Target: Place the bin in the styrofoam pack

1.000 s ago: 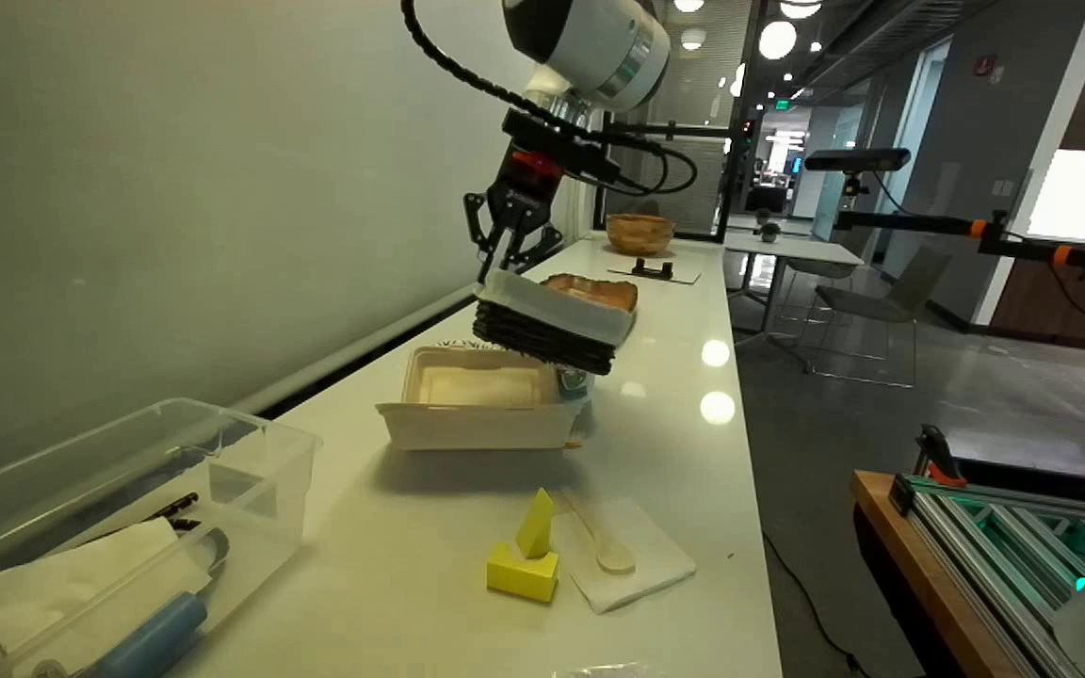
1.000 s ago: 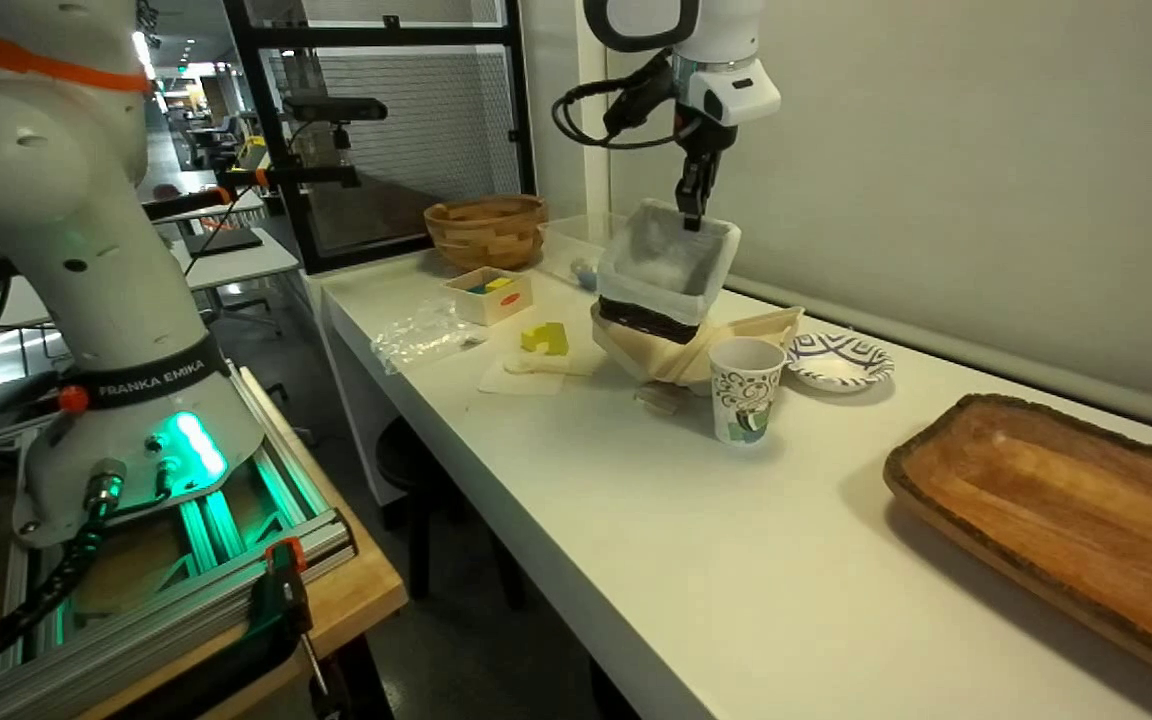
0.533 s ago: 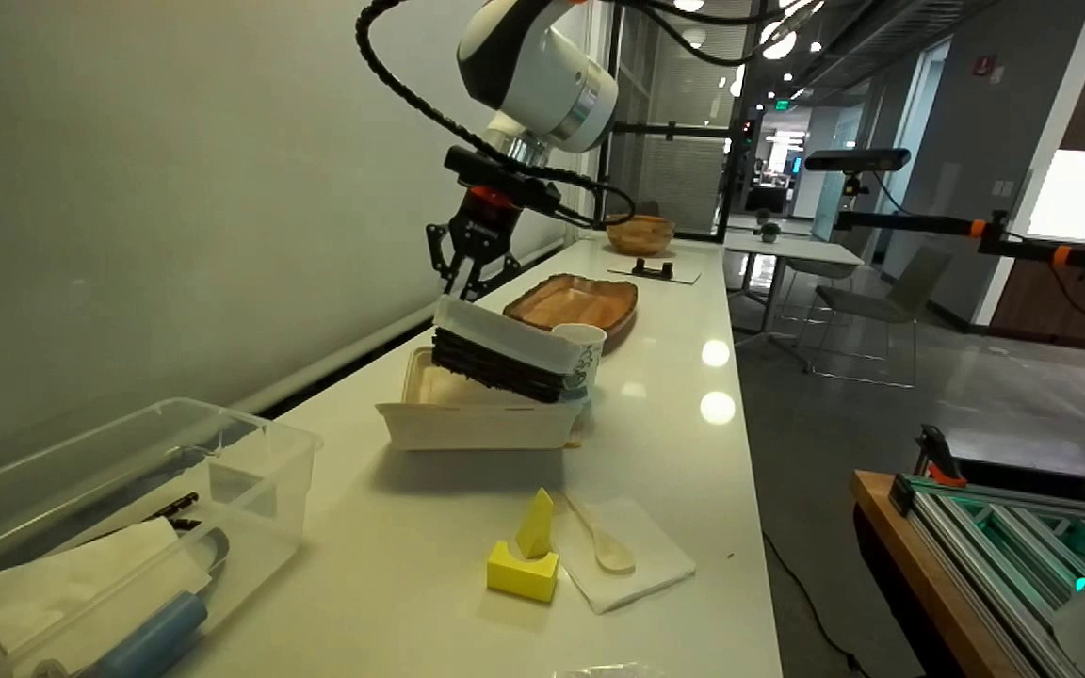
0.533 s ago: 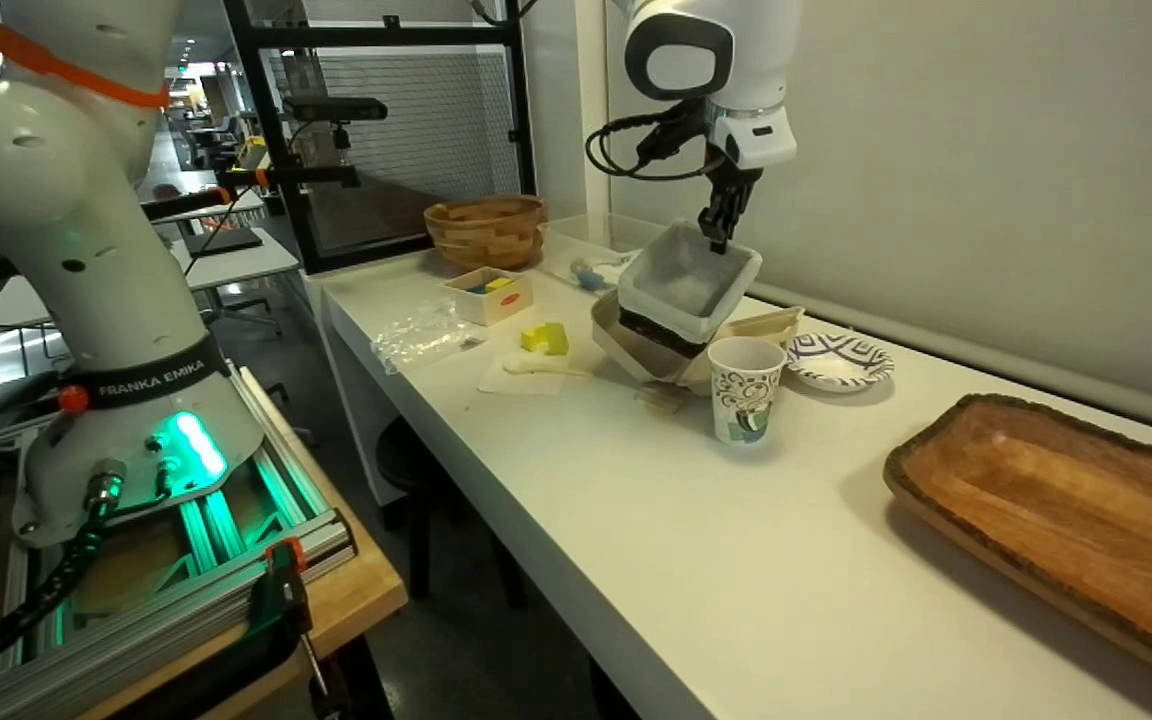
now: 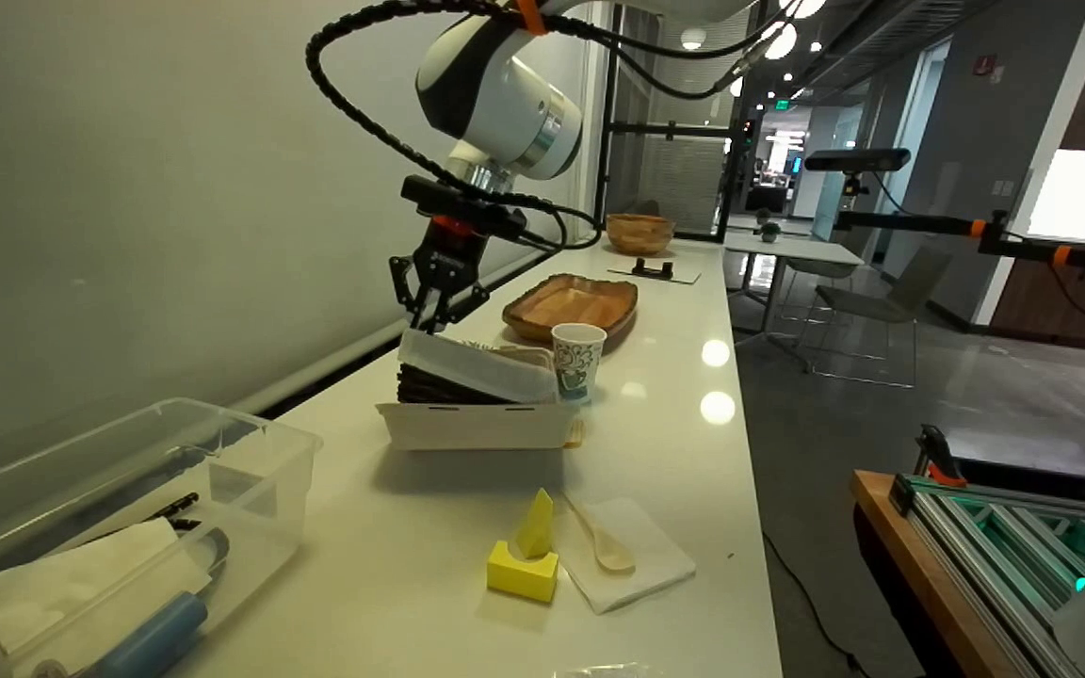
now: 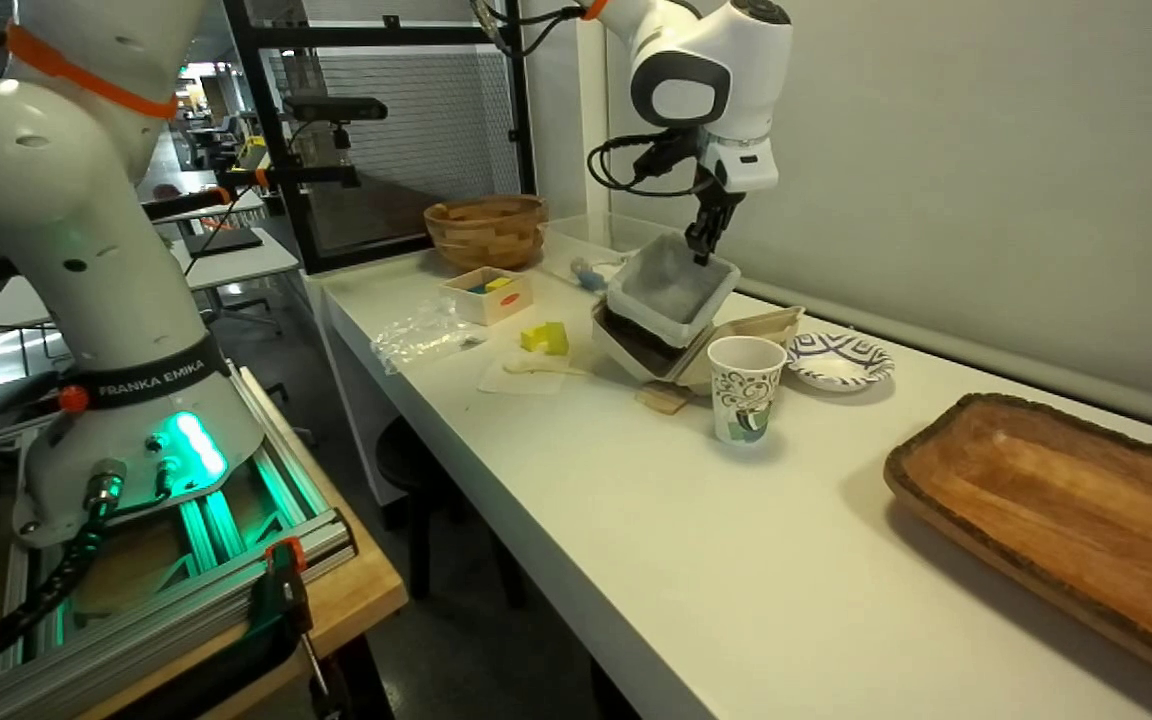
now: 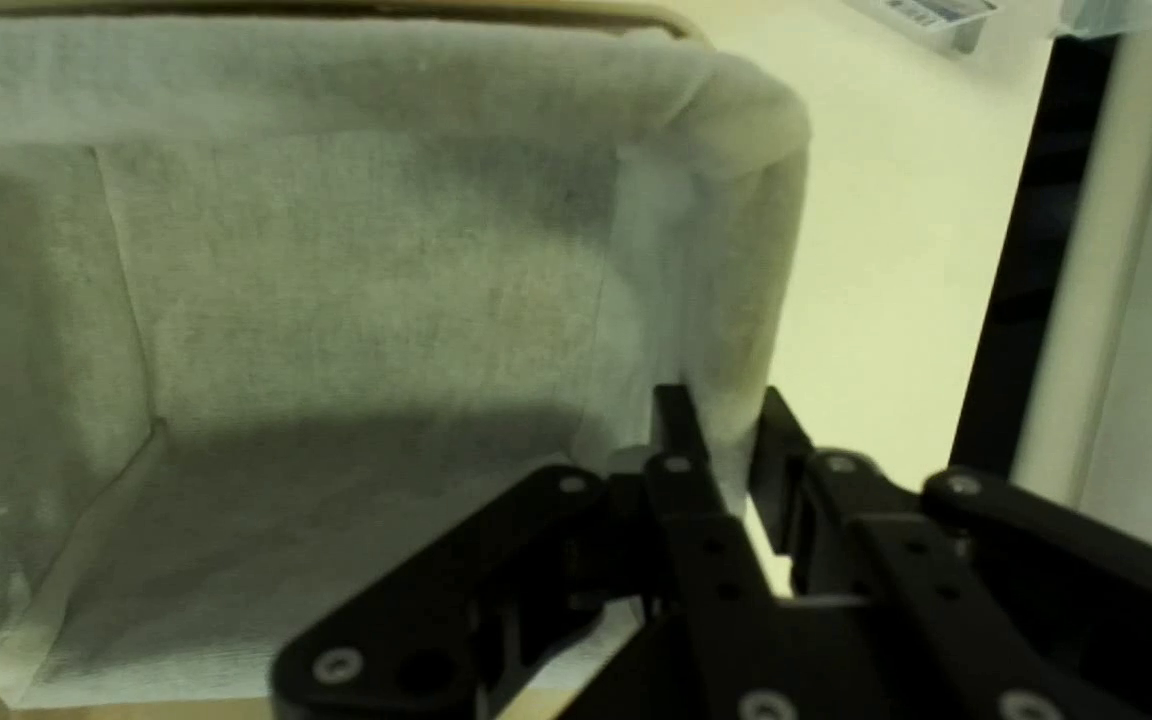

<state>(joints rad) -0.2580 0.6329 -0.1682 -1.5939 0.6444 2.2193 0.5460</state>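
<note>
Pincer (image 7: 723,412) gripping bin (image 7: 376,300), FRANKA EMIKA base (image 6: 124,432), apparent barcode (image 7: 913,12)

Bin (image 5: 481,367): whitish top, blackish sides. Pack (image 5: 477,428): cream. In an exterior view, right: brown tray (image 6: 1076,500); white plate (image 6: 839,370), purplish-blue zigzags.

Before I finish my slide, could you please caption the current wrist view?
The gripper pinches one wall of the bin, whose pale, cloth-lined interior fills much of the frame.
</note>
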